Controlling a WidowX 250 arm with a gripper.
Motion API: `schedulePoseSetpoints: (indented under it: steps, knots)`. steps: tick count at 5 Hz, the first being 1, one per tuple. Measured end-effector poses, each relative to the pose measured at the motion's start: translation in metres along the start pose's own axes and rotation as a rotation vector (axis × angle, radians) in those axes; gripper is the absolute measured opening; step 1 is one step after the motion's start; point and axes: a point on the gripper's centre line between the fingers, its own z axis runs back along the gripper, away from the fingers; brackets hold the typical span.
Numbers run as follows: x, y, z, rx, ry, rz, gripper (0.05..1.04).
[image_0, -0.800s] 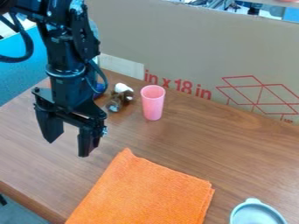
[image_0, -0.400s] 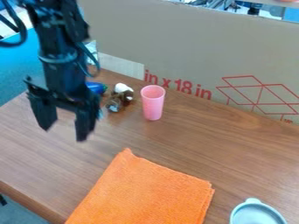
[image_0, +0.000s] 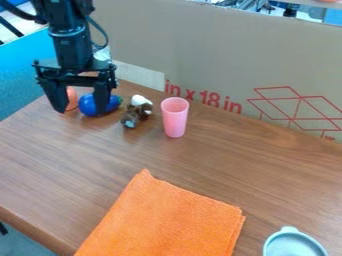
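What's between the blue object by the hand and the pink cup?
A small brown-and-white item, on the tabletop between the blue object and the pink cup. The camera view shows it.

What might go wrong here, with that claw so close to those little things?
The open gripper has one finger in front of the blue toy, so it could nudge it instead of gripping it. The orange object is right beside it and might get pinched or pushed too. If the arm swung toward the pink cup, that tall, narrow cup could tip over.
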Motion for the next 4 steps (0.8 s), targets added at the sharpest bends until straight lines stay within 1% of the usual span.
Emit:
schedulePoseSetpoints:
  steps: [1,2,3,4]
  knots:
    - [0.025,0.000,0.001,0.015,-0.014,0.043,1.001]
    - [0.038,0.006,0.002,0.047,-0.040,0.096,1.001]
    - [0.051,0.019,0.006,0.074,-0.090,0.165,1.001]
    - [0.063,0.037,0.011,0.091,-0.148,0.216,1.001]
